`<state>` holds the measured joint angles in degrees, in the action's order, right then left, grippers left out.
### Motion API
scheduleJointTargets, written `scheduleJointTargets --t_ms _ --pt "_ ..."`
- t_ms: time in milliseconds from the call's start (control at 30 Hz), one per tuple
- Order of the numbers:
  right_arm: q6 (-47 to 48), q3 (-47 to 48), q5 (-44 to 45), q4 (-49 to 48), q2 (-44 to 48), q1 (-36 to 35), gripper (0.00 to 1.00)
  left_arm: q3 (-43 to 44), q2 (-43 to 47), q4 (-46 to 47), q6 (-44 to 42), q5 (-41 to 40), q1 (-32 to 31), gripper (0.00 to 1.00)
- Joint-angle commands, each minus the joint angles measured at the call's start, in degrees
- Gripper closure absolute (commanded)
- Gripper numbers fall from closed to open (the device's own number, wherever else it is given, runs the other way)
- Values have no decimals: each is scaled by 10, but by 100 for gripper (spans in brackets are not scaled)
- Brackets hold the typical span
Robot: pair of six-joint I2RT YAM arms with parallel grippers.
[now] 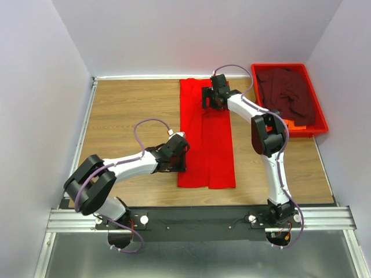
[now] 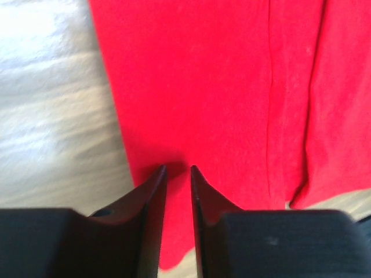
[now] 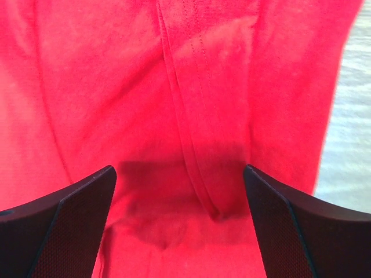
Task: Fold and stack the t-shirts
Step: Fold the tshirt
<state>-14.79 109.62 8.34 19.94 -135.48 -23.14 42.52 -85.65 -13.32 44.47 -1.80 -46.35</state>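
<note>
Left jaws narrow at red t-shirt (image 1: pixel 207 157) edge; right jaws wide above it.

Shows a bright red t-shirt (image 1: pixel 206 145) lying flat as a long narrow strip down the middle of the frame, on a wooden table (image 1: pixel 127 110). Places the left gripper (image 1: pixel 179 157) at the strip's left edge, low in the frame, and the right gripper (image 1: pixel 211 99) over its upper end. Shows a dark maroon t-shirt (image 1: pixel 287 92) crumpled inside a red tray (image 1: pixel 307 132) at upper right.
</note>
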Motion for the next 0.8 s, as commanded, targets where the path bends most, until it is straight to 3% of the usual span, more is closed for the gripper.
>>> scheduleJointTargets --t_ms 0,100,367,467,633,767 --pt "-5 -16 21 14 78 4 3 15 57 -51 -22 -21 3 62" --pt "-25 -60 13 17 139 4 2 1 114 -50 -18 -22 13 54" --pt "-117 -294 -54 18 345 3 6 -79 164 -42 24 4 13 54" --pt "-150 -410 -76 17 430 1 15 -110 183 -24 40 10 13 54" --pt "-181 -572 -80 19 557 1 23 -139 191 11 55 34 11 54" --pt "-206 -652 -128 39 631 1 29 -151 187 22 64 40 6 54"
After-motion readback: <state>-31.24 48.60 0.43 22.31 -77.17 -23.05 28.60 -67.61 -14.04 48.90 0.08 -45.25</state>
